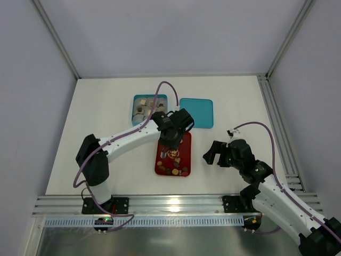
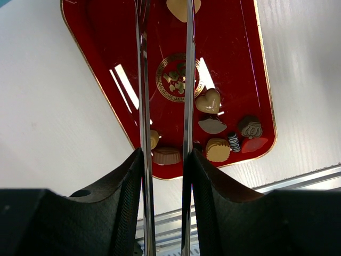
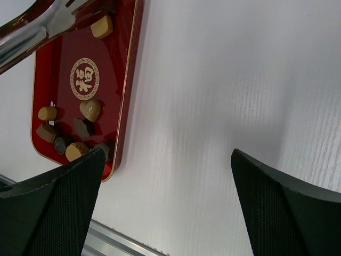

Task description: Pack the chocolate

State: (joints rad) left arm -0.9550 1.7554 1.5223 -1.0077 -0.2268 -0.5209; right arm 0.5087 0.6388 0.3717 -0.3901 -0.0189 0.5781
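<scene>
**Left arm.** The left gripper [image 2: 166, 156], jaws narrow, clamps a pair of metal tongs [image 2: 143, 96]. We read their long axis as running along the length of the red tray [image 2: 234, 48]. One cream piece [image 2: 181, 6] lies at the tongs' tips, but we cannot tell whether the blades pinch it. The remaining chocolate [image 2: 217, 149] clusters at the opposite end of the tray, back by the jaws.

**Right arm.** The right gripper [image 3: 165, 160], jaws wide and empty, hangs over the table [image 3: 224, 80] just right of the tray. We judge the left arm nearer.
</scene>
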